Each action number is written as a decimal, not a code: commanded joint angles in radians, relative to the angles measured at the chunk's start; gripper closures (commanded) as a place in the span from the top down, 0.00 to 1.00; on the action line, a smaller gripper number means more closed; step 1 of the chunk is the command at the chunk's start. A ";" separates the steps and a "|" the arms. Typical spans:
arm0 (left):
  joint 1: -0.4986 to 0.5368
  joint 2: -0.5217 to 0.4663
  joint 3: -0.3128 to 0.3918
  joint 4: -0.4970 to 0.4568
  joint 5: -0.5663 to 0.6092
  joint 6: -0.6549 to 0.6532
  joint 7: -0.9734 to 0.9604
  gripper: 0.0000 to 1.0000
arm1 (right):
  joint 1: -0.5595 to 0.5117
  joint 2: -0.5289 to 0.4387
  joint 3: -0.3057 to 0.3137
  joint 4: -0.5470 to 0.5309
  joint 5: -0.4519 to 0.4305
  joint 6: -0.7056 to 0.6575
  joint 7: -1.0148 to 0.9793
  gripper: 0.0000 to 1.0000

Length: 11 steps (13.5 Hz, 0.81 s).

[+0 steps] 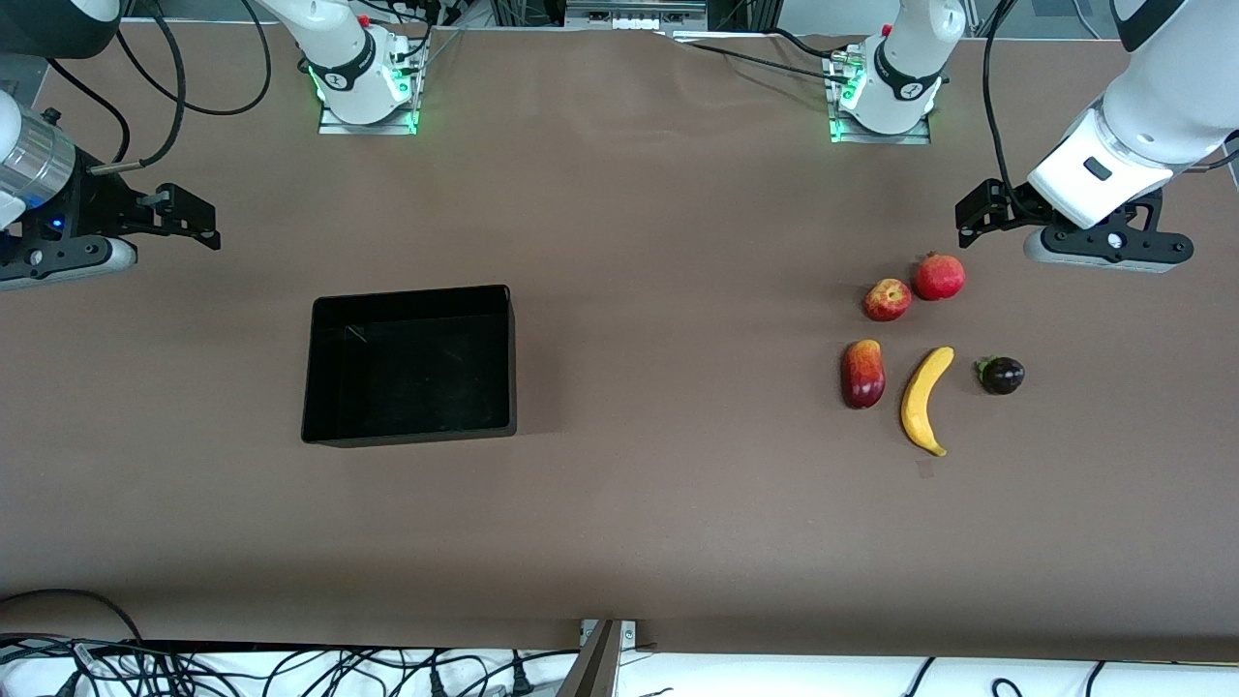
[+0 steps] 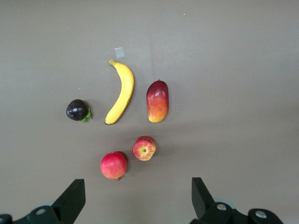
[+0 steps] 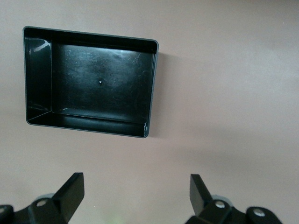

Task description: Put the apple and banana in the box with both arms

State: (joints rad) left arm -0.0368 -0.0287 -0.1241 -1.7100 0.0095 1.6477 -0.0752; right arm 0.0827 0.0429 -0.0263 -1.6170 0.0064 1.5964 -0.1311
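Sitting bare, black box (image 1: 409,364), apple (image 1: 887,299), banana (image 1: 925,399) apart, on table.

A: What's cut off?

B: In the front view the right arm (image 1: 39,184) runs out at the picture's edge, and the left arm (image 1: 1152,106) leaves at the top corner.

A: And the wrist views?

B: Both show only the tips of their own jaws; the rest falls below the frame.

A: The box (image 1: 410,290)?

B: Its wall nearest the front camera hides the floor just inside it.
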 commanded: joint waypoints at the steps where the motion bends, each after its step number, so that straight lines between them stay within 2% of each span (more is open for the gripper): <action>1: 0.003 0.016 -0.003 0.036 -0.016 -0.031 -0.005 1.00 | -0.015 -0.015 0.020 -0.012 -0.026 0.005 0.002 1.00; 7: 0.003 0.016 -0.003 0.036 -0.016 -0.032 -0.008 1.00 | -0.017 0.006 0.022 -0.020 -0.025 0.016 0.005 1.00; 8: 0.003 0.016 -0.003 0.036 -0.016 -0.032 -0.006 1.00 | -0.017 0.018 0.020 -0.053 -0.025 0.034 0.007 1.00; 11: 0.003 0.016 -0.003 0.036 -0.016 -0.032 -0.008 1.00 | -0.018 0.018 0.020 -0.289 -0.017 0.266 0.013 1.00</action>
State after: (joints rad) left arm -0.0367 -0.0287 -0.1241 -1.7098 0.0095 1.6427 -0.0752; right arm 0.0826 0.0707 -0.0244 -1.7509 -0.0033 1.7272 -0.1279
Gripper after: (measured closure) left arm 0.000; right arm 0.000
